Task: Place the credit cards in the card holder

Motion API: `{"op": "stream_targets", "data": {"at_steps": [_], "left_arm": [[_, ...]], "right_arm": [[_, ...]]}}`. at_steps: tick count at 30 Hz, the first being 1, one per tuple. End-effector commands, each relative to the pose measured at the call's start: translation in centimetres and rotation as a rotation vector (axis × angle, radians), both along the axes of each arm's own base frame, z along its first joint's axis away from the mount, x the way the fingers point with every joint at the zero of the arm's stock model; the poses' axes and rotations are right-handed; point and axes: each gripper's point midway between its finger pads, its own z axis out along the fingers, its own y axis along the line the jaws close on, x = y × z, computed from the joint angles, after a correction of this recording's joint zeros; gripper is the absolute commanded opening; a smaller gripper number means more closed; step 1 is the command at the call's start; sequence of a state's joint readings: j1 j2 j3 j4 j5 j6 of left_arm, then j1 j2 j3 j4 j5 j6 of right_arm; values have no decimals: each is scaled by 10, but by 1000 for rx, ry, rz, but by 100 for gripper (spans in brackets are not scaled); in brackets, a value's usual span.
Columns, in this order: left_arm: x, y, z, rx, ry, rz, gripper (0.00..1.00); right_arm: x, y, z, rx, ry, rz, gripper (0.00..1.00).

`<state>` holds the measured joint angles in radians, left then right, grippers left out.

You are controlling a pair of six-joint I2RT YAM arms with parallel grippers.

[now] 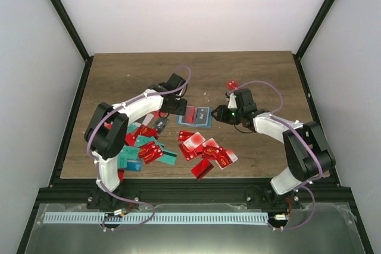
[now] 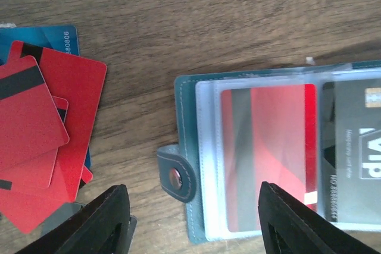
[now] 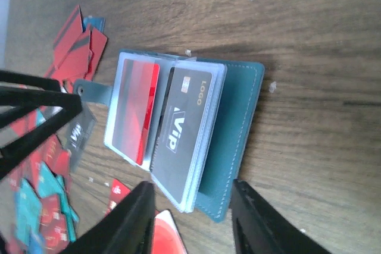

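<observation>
As the card holder (image 1: 199, 115) (image 2: 184, 147) (image 3: 238, 117) lay opened flat near the middle of the table (image 1: 256, 69), its clear sleeves were turned upward. One red card (image 2: 268, 147) (image 3: 134, 105) was seen in the sleeve on the strap side, and one dark card (image 2: 351, 147) (image 3: 184, 129) marked VIP in the sleeve beside it. The loose credit cards (image 1: 202, 150) (image 2: 41, 141) were scattered between the holder and the near edge of the table, more of them toward the near left corner; a single red one lay apart, toward the far edge.

The left gripper (image 1: 180, 108) (image 2: 193, 187) was spread wide over the strap end of the holder, and nothing was pinched by it. The fingers of the right gripper (image 1: 217, 114) (image 3: 191, 185) were also parted, with one end of the holder between them; whether it was touched by them could not be told.

The dark card was cut off by the edge of the left wrist view. A blue card (image 2: 53, 37) was mostly covered by red ones. The print on the sleeved red card was blurred by glare. Part of the left pile was hidden under the left arm (image 1: 134, 111).
</observation>
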<state>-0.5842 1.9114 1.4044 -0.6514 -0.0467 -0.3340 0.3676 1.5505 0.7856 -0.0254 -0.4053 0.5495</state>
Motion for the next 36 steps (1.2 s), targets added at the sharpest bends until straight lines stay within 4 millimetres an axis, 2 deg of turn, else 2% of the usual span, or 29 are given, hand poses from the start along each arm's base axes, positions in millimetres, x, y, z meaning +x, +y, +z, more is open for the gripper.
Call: {"op": "stream_targets", "data": {"at_steps": [1,7,14,19,25,31,36], "left_arm": [[14,3,-13,23,-54,10,59],[21,0,-24,22,-70,10,44],[17,3,-40,44,-46,7,34],[14,2,-45,38,-33,0,24],[9,-4,-50,0,-11,-17,18],[3,-10,-47,-43,6,-26,17],[-3,-18,-42,-101,22,-27,17]], "right_arm": [[-5,3,3,90,40,7,42],[-6,13,-7,165,103,32,57],[-2,16,-30,169,173,18,65],[-2,25,-35,214,197,47,66],[2,39,-29,300,208,109,65],[6,39,-17,306,177,110,62],[8,29,-17,231,159,73,62]]}}
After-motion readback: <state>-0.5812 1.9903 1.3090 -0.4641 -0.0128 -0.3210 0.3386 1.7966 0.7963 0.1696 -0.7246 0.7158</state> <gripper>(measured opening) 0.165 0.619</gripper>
